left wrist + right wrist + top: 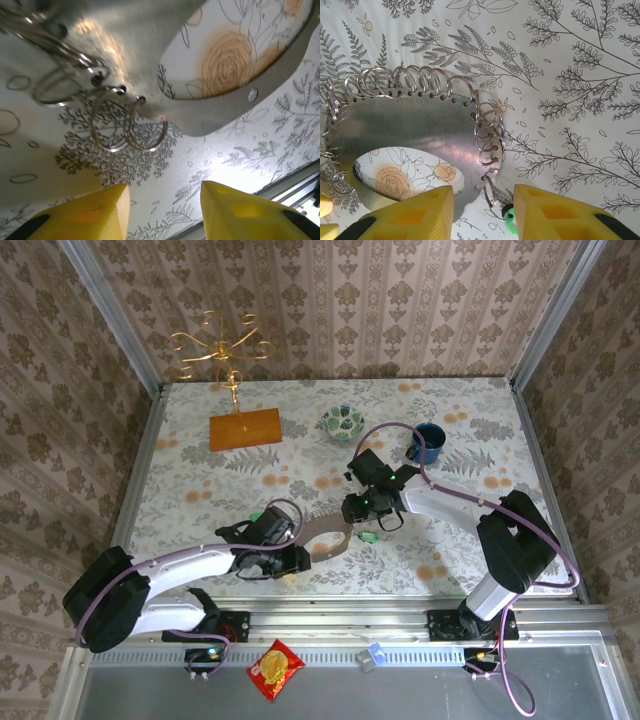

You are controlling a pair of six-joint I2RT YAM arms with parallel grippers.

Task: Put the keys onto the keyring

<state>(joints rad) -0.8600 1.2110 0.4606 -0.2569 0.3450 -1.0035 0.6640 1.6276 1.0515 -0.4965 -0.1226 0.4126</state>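
The keyring (322, 536) is a flat grey metal hoop lying on the floral tablecloth between the two arms. Several small split rings (489, 131) hang from holes along its rim. One green-headed key (510, 218) hangs on a split ring at the hoop's right edge, just inside the right finger (555, 215) of my right gripper (482, 215), which is open over that edge. The key (368, 537) also shows as a green speck. My left gripper (162, 210) is open just off the hoop's band (125, 45), with split rings (145, 131) ahead of it. The second key is partly hidden under the back of my left gripper.
A blue mug (428, 441) and a patterned green bowl (342, 421) stand behind the right arm. A gold wire stand (222, 345) rises from a wooden base (245, 428) at the back left. A red-and-yellow snack packet (275, 669) lies on the front rail.
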